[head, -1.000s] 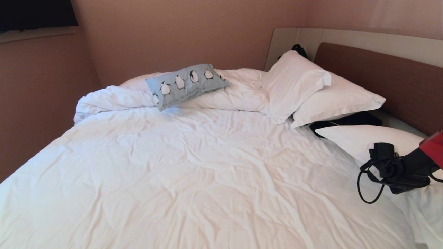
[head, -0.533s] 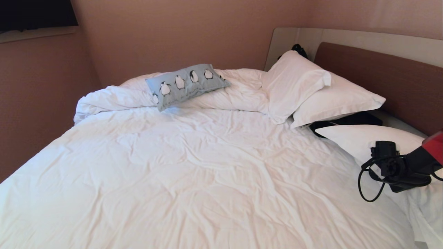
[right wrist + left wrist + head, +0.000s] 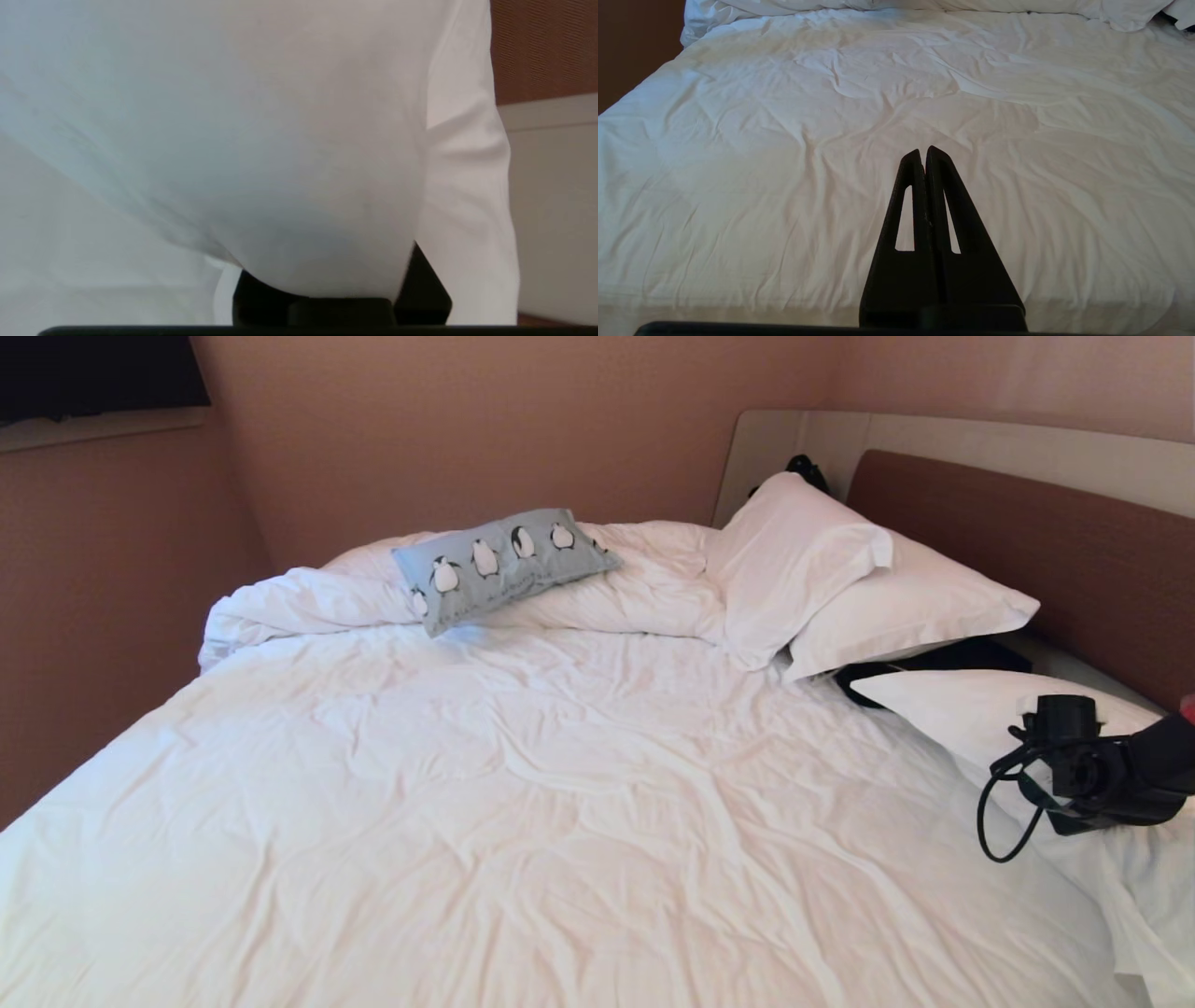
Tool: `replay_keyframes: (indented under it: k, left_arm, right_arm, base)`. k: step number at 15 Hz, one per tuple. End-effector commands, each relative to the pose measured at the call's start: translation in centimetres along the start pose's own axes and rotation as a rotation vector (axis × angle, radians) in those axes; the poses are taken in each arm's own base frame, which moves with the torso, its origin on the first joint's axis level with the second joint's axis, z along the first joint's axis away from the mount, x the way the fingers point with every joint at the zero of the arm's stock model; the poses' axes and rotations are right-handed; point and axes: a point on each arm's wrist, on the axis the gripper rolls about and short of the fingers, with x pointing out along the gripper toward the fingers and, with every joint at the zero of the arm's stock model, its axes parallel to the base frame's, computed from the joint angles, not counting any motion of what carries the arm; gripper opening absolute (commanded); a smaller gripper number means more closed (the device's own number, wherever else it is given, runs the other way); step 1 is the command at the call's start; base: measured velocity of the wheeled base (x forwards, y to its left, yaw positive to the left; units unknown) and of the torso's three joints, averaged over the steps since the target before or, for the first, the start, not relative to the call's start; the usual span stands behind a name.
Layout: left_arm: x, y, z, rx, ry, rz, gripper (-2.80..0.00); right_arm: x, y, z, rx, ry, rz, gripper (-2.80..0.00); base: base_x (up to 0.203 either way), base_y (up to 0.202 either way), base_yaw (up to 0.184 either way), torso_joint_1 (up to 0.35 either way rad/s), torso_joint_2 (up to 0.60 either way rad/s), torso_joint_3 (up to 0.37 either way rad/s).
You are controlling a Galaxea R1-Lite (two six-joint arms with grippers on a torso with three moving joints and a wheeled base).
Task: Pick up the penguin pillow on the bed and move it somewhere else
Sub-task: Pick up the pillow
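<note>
The bed (image 3: 523,821) fills nearly everything ahead of the robot, its rumpled white duvet (image 3: 560,784) spread flat across the middle and bunched into a roll along the far edge. A brown headboard (image 3: 1027,551) with a pale surround runs behind the right arm.

Two plain white pillows (image 3: 840,579) lean together against that headboard, well beyond the right gripper and toward the far side of the bed. A third white pillow (image 3: 952,709) lies directly at the right gripper (image 3: 327,289); in the right wrist view its white fabric bulges over and between the dark finger bases, so the gripper is clamped on this pillow, the fingers nearly together and mostly hidden by the cloth. A dark item (image 3: 934,663) shows in the gap between this pillow and the two leaning ones.

The penguin pillow (image 3: 504,565) rests tilted on the bunched duvet roll at the far edge of the bed, well apart from the right gripper and far across the bed to its left, touched by neither arm.

The left gripper (image 3: 923,154) hangs above the near part of the duvet, its two black fingers (image 3: 943,196) pressed together and empty, with the penguin pillow far ahead of it.
</note>
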Motion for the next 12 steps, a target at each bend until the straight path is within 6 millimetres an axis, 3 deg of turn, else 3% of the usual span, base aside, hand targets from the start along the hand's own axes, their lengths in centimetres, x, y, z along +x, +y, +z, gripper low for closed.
replay_keyframes:
  k: [1,6,12]
  left_arm:
    - [0.0,0.0,0.0,-0.001,0.000,0.000,-2.80]
    - [0.0,0.0,0.0,-0.001,0.000,0.000,-2.80]
    - [0.0,0.0,0.0,0.000,0.001,0.000,-2.80]
  right_arm:
    - [-1.3,-1.4,0.6,0.042,-0.105,0.195,-2.80]
    - [-3.6,-3.8,0.6,0.089,-0.226,0.429,-2.80]
    - [-5.9,-6.7,1.5,0.223,-0.234,0.627,-2.80]
  base:
    - [0.000,0.000,0.000,0.000,0.00,0.000]
    - [0.000,0.000,0.000,0.000,0.00,0.000]
    - [0.000,0.000,0.000,0.000,0.00,0.000]
